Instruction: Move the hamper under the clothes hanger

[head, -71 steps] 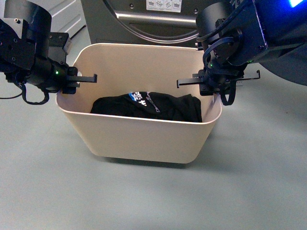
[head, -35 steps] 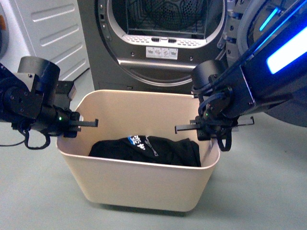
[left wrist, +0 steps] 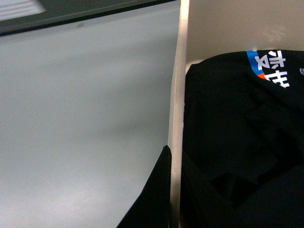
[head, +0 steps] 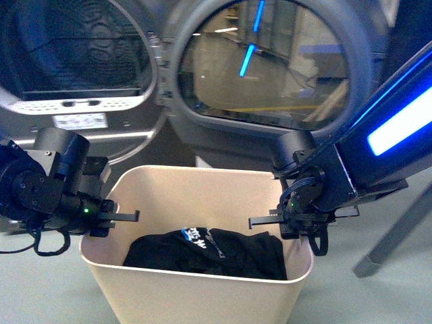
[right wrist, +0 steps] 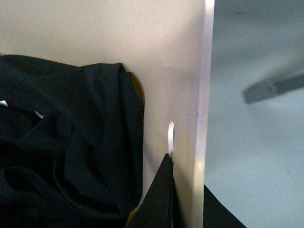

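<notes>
Beige hamper [head: 202,297] low centre in front view, before open dryer door [head: 263,67], black garment [head: 206,253] inside. Cannot tell if base is off floor. We hold both short ends: left gripper [head: 101,219] fingers [left wrist: 160,190] clamped over rim, right gripper [head: 297,226] fingers [right wrist: 164,190] clamped on wall beside slot handle. Clothes hanger [head: 395,233]: only 1 slanted grey leg shows, at right, well apart from hamper. Risks, we judge: thin pinch slipping if 2 arms move unevenly, tilting tub; corner striking leg.
</notes>
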